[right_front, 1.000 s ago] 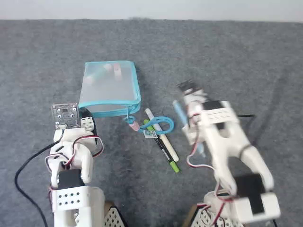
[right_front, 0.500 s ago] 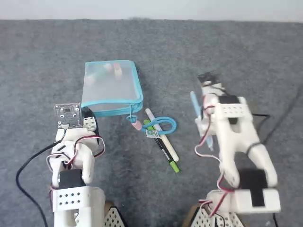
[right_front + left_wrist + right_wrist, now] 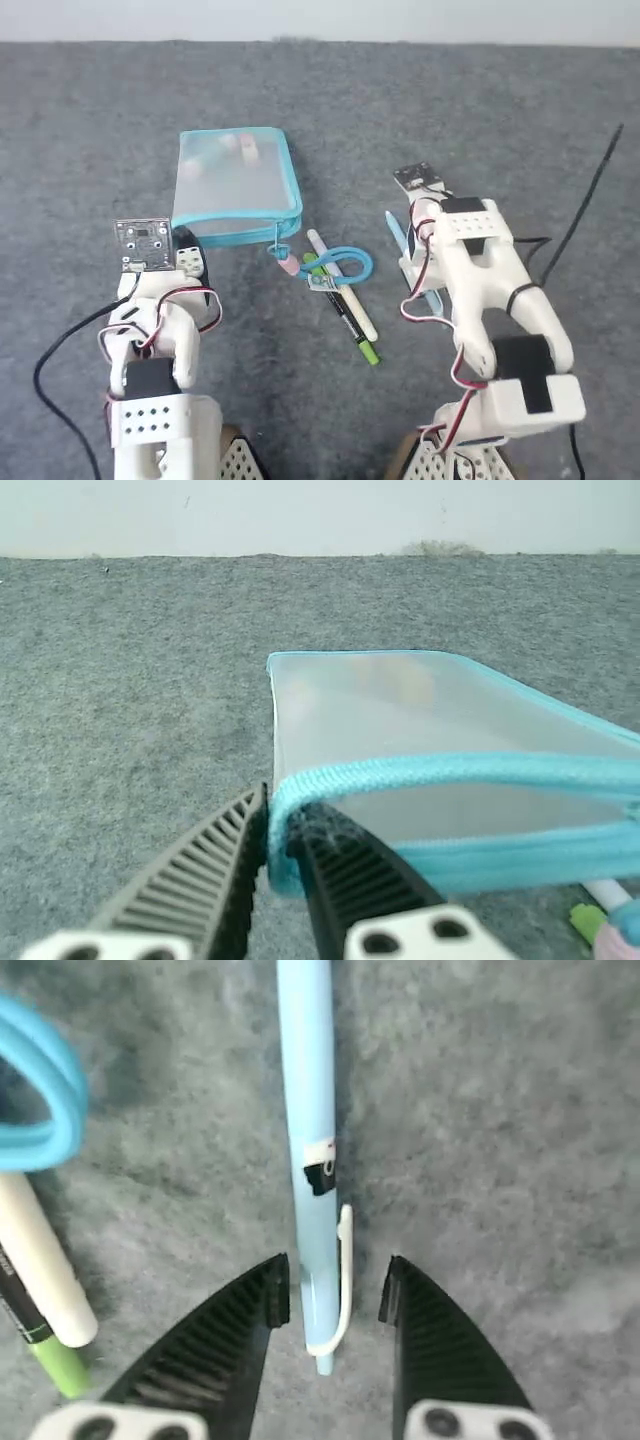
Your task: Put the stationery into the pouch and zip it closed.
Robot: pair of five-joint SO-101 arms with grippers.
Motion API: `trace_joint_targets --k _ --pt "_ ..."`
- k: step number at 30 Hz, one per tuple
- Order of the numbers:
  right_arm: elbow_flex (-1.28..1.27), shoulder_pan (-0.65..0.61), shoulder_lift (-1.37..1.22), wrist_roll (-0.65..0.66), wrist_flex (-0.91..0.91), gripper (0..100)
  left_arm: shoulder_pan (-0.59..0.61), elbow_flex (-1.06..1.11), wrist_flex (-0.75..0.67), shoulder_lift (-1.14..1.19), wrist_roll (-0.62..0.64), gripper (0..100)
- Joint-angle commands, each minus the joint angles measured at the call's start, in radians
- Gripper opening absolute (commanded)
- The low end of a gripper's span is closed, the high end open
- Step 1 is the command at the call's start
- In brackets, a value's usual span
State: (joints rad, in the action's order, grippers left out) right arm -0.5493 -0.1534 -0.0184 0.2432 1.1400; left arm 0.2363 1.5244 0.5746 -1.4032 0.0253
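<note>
Pouch (image 3: 235, 190) lies flat on the mat (image 3: 100, 120), and your left gripper (image 3: 278, 812) pinches its near corner rim. Your right gripper (image 3: 335, 1278) stands spread astride the blue pen (image 3: 305, 1090), seemingly not touching it.

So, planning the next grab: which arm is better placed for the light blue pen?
Right: the right gripper, open, straddles the light blue plastic pen, while the left gripper is shut on the translucent teal-edged pouch.
</note>
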Motion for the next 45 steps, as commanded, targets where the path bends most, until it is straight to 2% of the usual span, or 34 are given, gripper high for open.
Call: trace_joint_targets --k 1,9,13,17,22,28,33,38,41,45 --pt "-0.046 -0.002 0.091 0.009 0.002 13.4 -0.008 -0.071 -0.031 -0.014 0.009 1" --pt "-0.143 -0.001 0.090 0.012 -0.058 12.4 -0.008 -0.071 -0.031 -0.014 0.009 1" --pt "-0.140 0.005 0.102 0.008 -0.054 0.8 -0.011 -0.062 -0.031 -0.014 0.009 1" --pt "-0.143 0.005 0.151 0.011 -0.025 0.8 -0.069 -0.053 -0.031 -0.014 0.009 1" --pt "-0.143 0.001 0.343 0.028 0.085 0.8 -0.146 -0.027 -0.035 -0.014 0.015 1" --pt "-0.143 -0.004 0.705 0.075 0.283 0.8 -0.227 -0.010 -0.035 -0.012 0.051 1" --pt "-0.140 0.033 0.961 0.115 0.332 0.8 -0.250 -0.008 -0.037 -0.012 0.051 1" --pt "-0.124 0.030 1.087 0.120 0.351 0.8 -0.250 -0.008 -0.037 -0.012 0.051 1" --pt "-0.066 -0.047 1.087 0.143 0.407 0.8 -0.250 -0.008 -0.037 -0.012 0.046 1" --pt "0.031 -0.232 1.061 0.153 0.512 0.8 -0.250 -0.007 -0.037 -0.012 0.044 1"
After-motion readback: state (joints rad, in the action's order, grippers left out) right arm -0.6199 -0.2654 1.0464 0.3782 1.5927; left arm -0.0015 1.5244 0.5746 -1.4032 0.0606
